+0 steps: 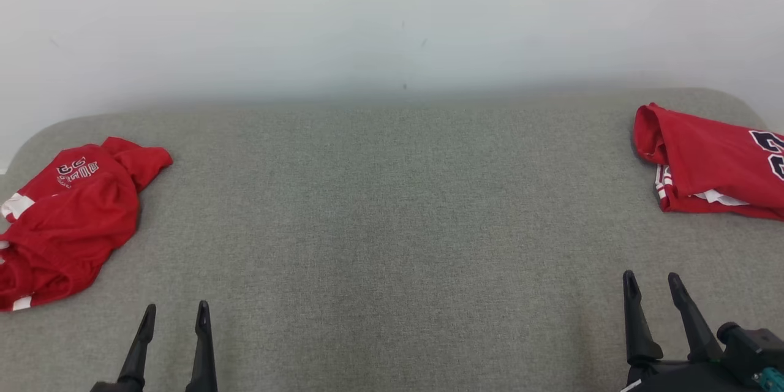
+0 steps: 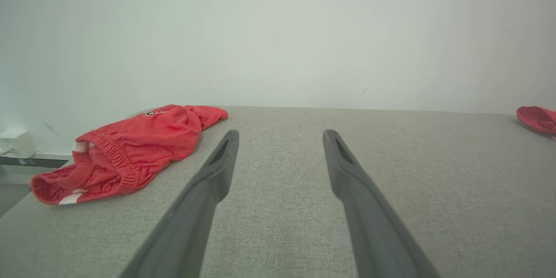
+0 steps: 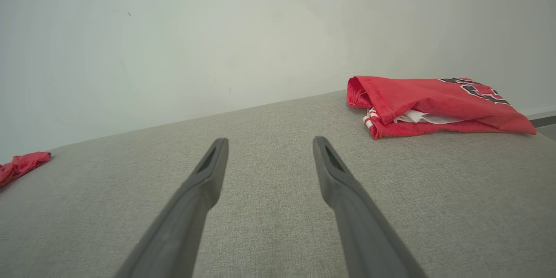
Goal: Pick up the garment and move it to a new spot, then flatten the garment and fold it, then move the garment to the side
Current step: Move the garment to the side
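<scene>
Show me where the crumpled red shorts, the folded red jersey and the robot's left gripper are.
crumpled red shorts (image 1: pixel 73 214): head view, mid fabric.
folded red jersey (image 1: pixel 704 153): head view, top panel.
left gripper (image 1: pixel 176 306): head view, between its fingertips.

left end effector (image 1: pixel 176 313) parted, right end effector (image 1: pixel 652 282) parted

A plain test room: grey cloth-covered table (image 1: pixel 392 208) against white wall (image 1: pixel 392 12).
</scene>
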### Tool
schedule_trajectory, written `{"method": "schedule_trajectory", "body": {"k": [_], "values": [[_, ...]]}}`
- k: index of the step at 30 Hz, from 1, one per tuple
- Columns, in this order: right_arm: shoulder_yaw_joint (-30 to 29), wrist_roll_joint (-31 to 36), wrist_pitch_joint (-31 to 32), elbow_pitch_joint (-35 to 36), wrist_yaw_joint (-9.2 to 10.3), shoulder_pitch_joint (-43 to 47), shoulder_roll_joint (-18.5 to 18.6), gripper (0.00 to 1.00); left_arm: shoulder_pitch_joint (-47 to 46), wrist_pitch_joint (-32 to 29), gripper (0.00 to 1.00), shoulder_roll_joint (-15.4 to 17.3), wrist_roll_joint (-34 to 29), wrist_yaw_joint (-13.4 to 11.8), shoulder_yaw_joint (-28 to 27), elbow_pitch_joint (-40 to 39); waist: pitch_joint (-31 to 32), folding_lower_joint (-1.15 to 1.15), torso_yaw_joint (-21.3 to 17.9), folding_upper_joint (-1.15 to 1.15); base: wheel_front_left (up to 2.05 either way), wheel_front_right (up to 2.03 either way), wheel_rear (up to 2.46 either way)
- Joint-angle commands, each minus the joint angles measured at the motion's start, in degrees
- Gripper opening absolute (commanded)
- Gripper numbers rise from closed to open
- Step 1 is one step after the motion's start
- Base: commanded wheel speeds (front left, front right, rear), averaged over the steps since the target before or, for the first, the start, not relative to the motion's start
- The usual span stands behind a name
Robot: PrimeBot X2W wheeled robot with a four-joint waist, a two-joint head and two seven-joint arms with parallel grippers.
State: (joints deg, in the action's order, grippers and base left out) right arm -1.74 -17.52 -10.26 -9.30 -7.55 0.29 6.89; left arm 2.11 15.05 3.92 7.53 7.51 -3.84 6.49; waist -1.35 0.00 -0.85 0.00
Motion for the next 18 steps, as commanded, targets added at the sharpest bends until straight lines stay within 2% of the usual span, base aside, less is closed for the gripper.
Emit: {"method": "schedule_trajectory", "body": {"k": [1, 18], "values": [[-0.21, 0.33, -0.07, 0.36, 0.15, 0.81, -0.34, 1.00, 0.53, 0.18, 1.00, -0.09, 0.04, -0.08, -0.14, 0.22, 0.36, 0.00, 0.18, 0.00, 0.00, 0.00, 0.00], [0.66, 2.20, -0.22, 1.12, 0.15, 4.00, -2.55, 1.00, 1.69, 0.18, 1.00, -0.24, -0.92, -0.08, -0.34, 0.91, 1.79, 0.00, 0.71, 0.00, 0.00, 0.00, 0.00]]}}
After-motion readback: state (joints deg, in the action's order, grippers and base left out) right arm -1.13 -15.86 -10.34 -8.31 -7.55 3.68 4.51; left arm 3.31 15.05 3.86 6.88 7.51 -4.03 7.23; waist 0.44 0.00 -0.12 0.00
